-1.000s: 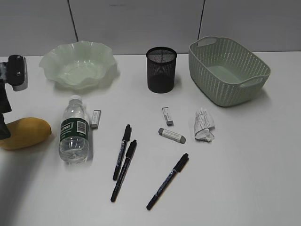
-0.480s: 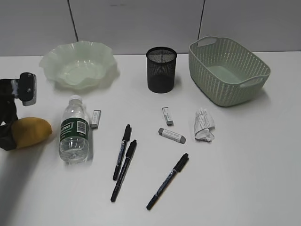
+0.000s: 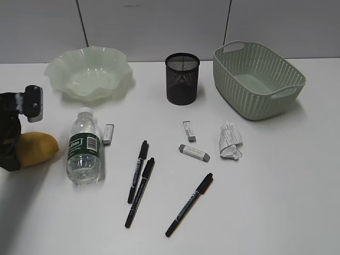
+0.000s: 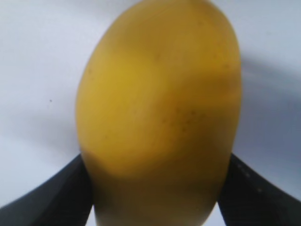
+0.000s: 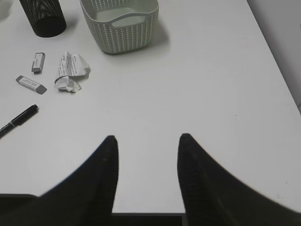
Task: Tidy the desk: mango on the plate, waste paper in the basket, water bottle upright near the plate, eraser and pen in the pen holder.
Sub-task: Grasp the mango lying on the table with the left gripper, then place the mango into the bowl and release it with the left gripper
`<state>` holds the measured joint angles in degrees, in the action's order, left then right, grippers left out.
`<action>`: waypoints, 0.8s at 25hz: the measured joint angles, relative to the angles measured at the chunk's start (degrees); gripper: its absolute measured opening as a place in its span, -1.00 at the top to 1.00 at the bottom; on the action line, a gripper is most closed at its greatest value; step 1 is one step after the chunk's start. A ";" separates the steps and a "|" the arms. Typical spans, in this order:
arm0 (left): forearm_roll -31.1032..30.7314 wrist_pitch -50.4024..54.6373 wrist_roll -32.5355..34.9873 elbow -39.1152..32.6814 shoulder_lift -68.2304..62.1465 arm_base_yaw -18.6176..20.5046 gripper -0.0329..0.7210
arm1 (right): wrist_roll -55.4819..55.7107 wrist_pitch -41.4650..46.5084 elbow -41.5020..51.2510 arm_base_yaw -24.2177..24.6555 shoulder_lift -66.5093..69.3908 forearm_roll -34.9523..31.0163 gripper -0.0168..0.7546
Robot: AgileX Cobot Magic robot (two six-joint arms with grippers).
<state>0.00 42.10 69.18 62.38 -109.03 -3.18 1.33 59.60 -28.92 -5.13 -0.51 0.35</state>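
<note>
Left gripper (image 4: 153, 188) straddles the one mango (image 4: 160, 103), a finger at each flank; grip unconfirmed. Right gripper (image 5: 146, 141) stands half-open, empty. On the desk (image 3: 276, 202): three pens, three erasers, one water bottle (image 3: 83, 149).

Mango (image 3: 36, 148) was yellow-orange; plate (image 3: 88, 71) and woven-pattern basket (image 3: 258, 79) pale green; pen holder (image 3: 182, 78) black mesh; bottle (image 3: 84, 151) label dark green, cap white.

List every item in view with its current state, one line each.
mango: on desk, between left hand's fingers
plate: empty
basket: empty
pen holder: upright, looks empty
water bottle: lying down
waste paper: on desk
right hand: open, empty
</note>
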 joint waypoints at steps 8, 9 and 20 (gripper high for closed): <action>0.00 2.41 -7.92 2.42 2.43 0.00 -0.59 | 0.00 0.00 0.00 0.00 0.00 0.00 0.07; 0.00 3.23 -9.36 3.60 3.42 0.04 -0.59 | 0.00 0.00 0.00 0.00 0.00 0.00 0.07; 22.76 -17.63 -25.30 18.82 6.82 -1.95 -0.59 | 0.00 0.00 0.00 0.00 0.00 0.00 0.07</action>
<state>22.76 24.48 43.88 81.20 -102.20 -5.12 1.33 59.60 -28.92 -5.13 -0.51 0.35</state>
